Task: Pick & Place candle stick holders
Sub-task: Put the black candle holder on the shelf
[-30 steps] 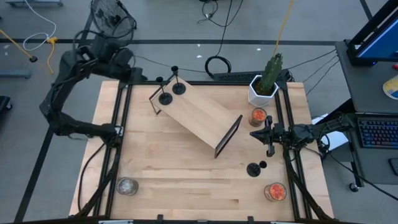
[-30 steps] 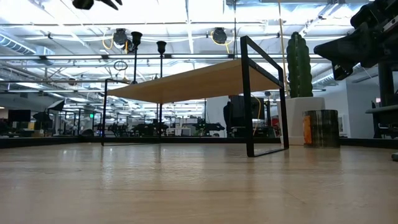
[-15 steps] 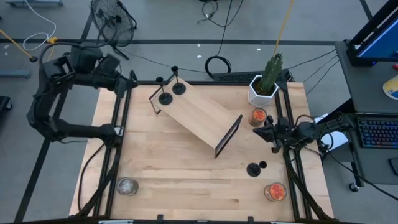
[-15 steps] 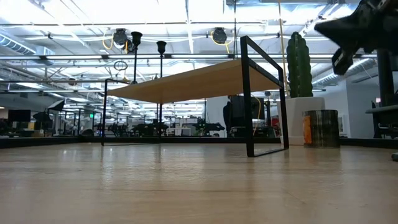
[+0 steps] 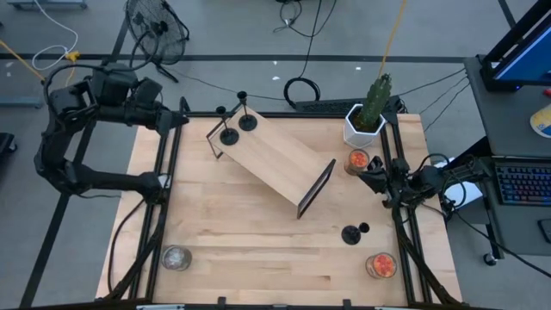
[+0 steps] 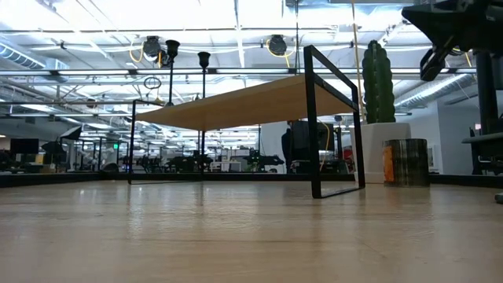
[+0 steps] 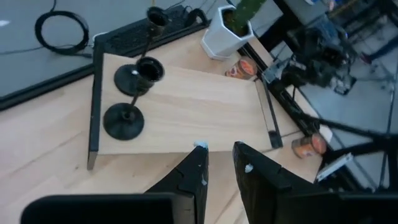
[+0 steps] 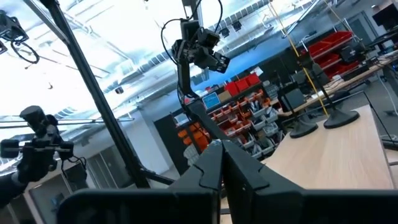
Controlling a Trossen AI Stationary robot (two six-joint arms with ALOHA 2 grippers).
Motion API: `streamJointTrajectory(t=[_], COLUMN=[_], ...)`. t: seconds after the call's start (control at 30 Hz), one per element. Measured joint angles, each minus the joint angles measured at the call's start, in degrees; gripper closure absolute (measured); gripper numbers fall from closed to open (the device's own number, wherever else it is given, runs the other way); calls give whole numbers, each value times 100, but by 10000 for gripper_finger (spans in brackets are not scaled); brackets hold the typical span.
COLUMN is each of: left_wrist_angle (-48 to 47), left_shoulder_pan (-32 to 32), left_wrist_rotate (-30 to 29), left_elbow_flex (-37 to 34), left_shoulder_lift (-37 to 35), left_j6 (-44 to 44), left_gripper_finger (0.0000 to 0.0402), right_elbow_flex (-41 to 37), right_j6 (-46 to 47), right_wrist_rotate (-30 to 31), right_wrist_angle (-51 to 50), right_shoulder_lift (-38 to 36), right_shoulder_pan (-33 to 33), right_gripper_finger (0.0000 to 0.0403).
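Two black candle stick holders (image 5: 229, 135) (image 5: 248, 121) stand on their disc bases at the far-left end of a small wooden stand (image 5: 271, 159). They also show in the left wrist view (image 7: 123, 120) (image 7: 135, 79). A third holder (image 5: 351, 233) stands on the table near the right edge. My left gripper (image 5: 181, 116) (image 7: 219, 149) hovers at the table's far-left corner, slightly open and empty. My right gripper (image 5: 368, 173) (image 8: 221, 148) is shut and empty, raised near the right edge beside an orange jar.
A cactus in a white pot (image 5: 366, 120) stands at the far right, with an orange-filled jar (image 5: 357, 161) beside it. Another orange jar (image 5: 380, 265) is at the near right and a clear jar (image 5: 176, 257) at the near left. Black rails frame the table.
My left arm has swung back toward the table's left, away from the stand, its gripper staying by the far-left corner. My right gripper has drawn back toward the right edge, risen and tipped upward. The holders have not moved.
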Motion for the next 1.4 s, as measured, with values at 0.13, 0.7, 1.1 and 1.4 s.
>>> streamJointTrajectory(t=[0.13, 0.7, 1.1, 1.4], left_wrist_angle=[113, 4404, 6118, 6833], left_shoulder_pan=[-645, -3585, -4908, -5186], left_wrist_rotate=[-152, -1677, -2595, -2610], left_elbow_flex=[-173, -4800, -6769, -7507], left_shoulder_lift=[-72, -1850, -2913, -3484], left_j6=[202, -171, -230, 39], left_gripper_finger=[321, 321, 321, 321], right_elbow_flex=[0, 6, 4, 5], right_j6=[424, 610, 202, -144], right_wrist_rotate=[-2, -623, -1241, -1368], right_wrist_angle=[2, 2, 637, 644], right_shoulder_lift=[0, 2, 4, 4], right_shoulder_pan=[2, 4, 11, 11], right_gripper_finger=[399, 399, 399, 399])
